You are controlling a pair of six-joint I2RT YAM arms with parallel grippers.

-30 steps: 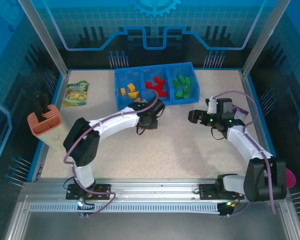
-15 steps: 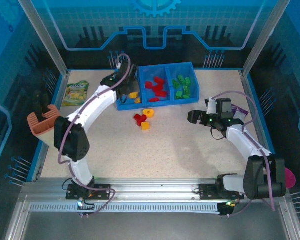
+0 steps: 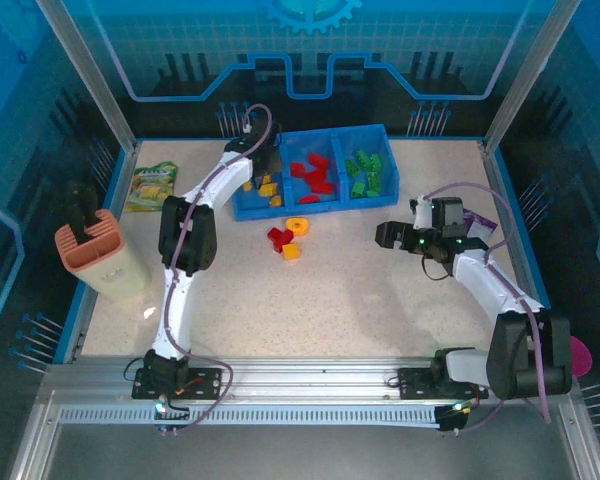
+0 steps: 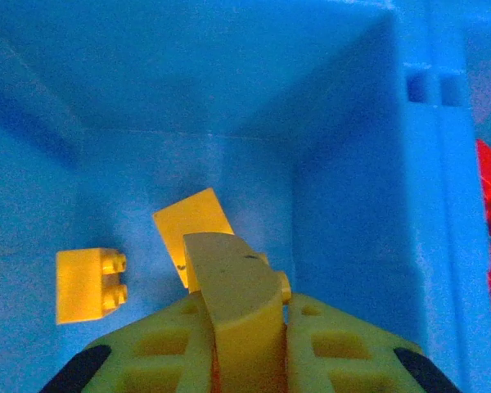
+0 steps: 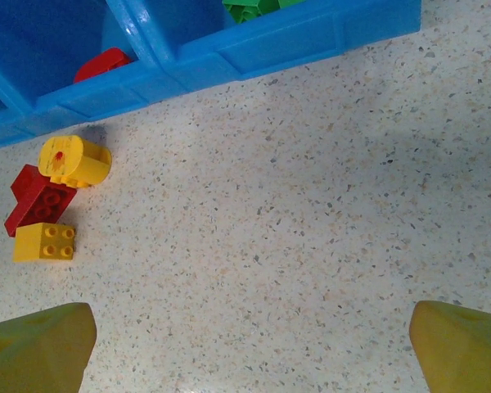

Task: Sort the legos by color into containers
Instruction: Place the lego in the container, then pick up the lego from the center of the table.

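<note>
The blue three-compartment tray (image 3: 330, 206) stands at the back of the table, with yellow legos (image 3: 270, 187) on the left, red legos (image 3: 313, 175) in the middle and green legos (image 3: 365, 172) on the right. My left gripper (image 3: 255, 170) hangs over the left compartment, shut on a yellow lego (image 4: 233, 278). Below it lie two yellow bricks (image 4: 88, 285) on the compartment floor (image 4: 344, 164). In front of the tray a yellow ring (image 3: 297, 226), a red brick (image 3: 279, 237) and a yellow brick (image 3: 291, 251) lie together. My right gripper (image 3: 388, 234) is open to their right, with bare table between its fingers (image 5: 250, 352).
A salmon ribbed holder (image 3: 98, 255) stands at the left edge, with a green snack packet (image 3: 152, 186) behind it. A purple packet (image 3: 483, 225) lies beside the right arm, and a pink cup (image 3: 580, 355) sits at the far right.
My left arm has swung from the table's middle back to the tray's left compartment with the yellow lego, uncovering the three loose pieces. The right arm has stayed put.
</note>
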